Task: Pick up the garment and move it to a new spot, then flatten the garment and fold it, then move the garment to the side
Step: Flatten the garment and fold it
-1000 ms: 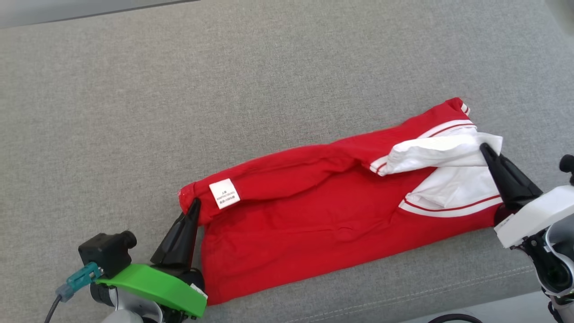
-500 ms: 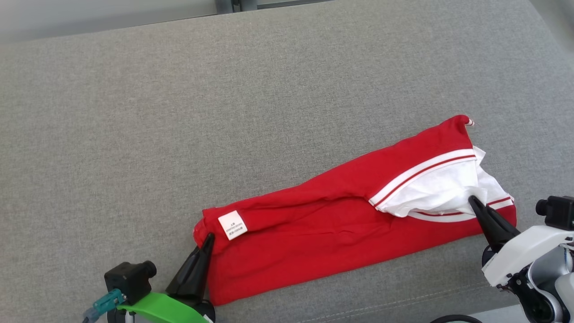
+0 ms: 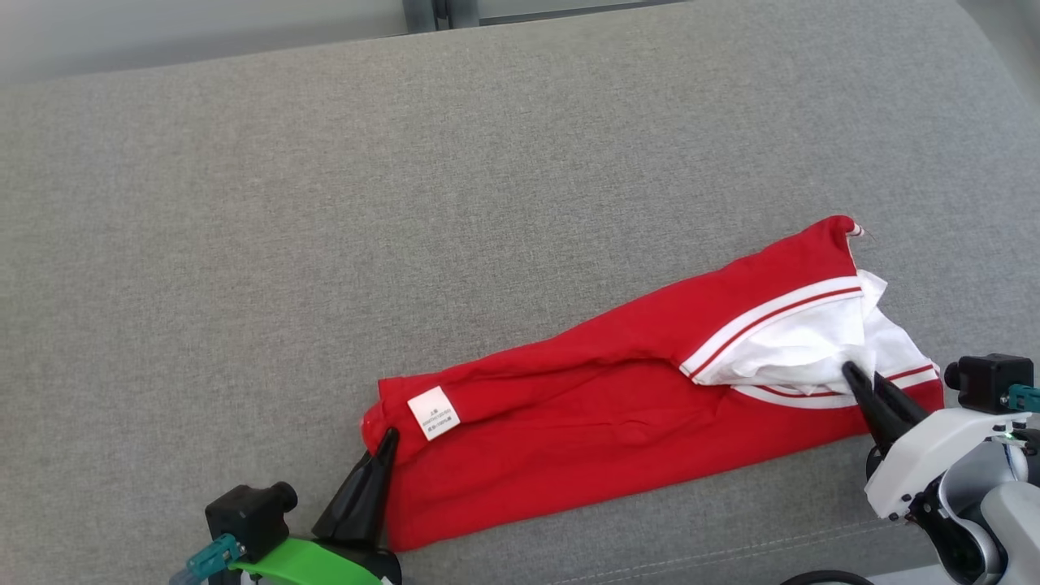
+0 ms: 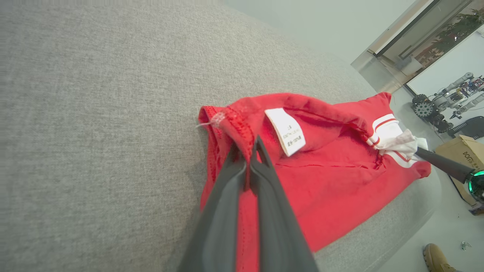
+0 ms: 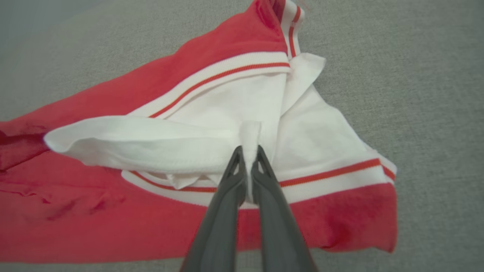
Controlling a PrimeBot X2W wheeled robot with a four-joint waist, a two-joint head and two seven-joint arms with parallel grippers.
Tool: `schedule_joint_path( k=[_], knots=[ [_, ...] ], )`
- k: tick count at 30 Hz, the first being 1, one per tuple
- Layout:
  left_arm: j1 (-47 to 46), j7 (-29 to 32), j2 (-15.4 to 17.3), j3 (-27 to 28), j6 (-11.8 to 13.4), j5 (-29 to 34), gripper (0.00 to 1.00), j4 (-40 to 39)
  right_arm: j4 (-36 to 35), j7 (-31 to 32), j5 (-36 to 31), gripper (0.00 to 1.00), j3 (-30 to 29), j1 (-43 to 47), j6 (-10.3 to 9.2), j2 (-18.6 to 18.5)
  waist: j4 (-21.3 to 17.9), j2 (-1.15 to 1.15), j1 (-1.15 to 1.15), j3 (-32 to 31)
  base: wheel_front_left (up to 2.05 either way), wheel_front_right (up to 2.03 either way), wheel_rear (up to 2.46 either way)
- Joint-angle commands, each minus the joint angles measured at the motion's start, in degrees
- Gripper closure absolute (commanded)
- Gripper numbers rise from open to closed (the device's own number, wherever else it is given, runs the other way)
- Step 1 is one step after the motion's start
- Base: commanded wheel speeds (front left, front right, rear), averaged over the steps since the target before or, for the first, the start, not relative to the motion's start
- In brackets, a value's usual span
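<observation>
The red garment [image 3: 617, 414] with white striped trim lies folded lengthwise on the grey upholstered surface [image 3: 325, 244], toward its near right part. The left gripper [image 3: 390, 435] is clamped on the red hem corner beside the white label [image 3: 433, 413]. The right gripper [image 3: 850, 371] pinches white fabric at the opposite end.

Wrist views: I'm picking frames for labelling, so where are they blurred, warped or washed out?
Left wrist view: fingers soft near the lens, cushion edge looks bowed, garment sharp. Right wrist view: finger bases blurred, white cloth nearly washed out. Head view: even light, hazy top-left corner.
</observation>
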Motion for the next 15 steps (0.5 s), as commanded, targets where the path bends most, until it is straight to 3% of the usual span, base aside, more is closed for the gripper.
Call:
schedule_joint_path(
  k=[1, 11, 15],
  knots=[
    [0.73, -0.15, -0.89, 1.24, -0.71, 1.41, 0.96, -0.49, 0.95, -0.84, -0.56, 0.00, 0.49, -0.68, -0.02, -0.62, 0.24, 0.00, 0.00, -0.06, 0.00, 0.00, 0.00],
    [1.34, -0.16, -2.37, 2.30, -2.68, 4.02, 0.96, -0.78, -1.12, -1.24, 0.63, 0.00, 0.35, -0.53, -0.02, -2.88, -0.73, 0.00, 0.00, 0.10, 0.00, 0.00, 0.00],
    [2.10, -0.16, -1.93, 1.77, -3.05, 4.51, 0.83, -1.23, -3.54, -1.08, 0.71, 0.00, -1.81, 0.92, -0.02, -3.78, -1.37, 0.00, 0.00, -0.01, 0.00, 0.00, 0.00]
  ],
)
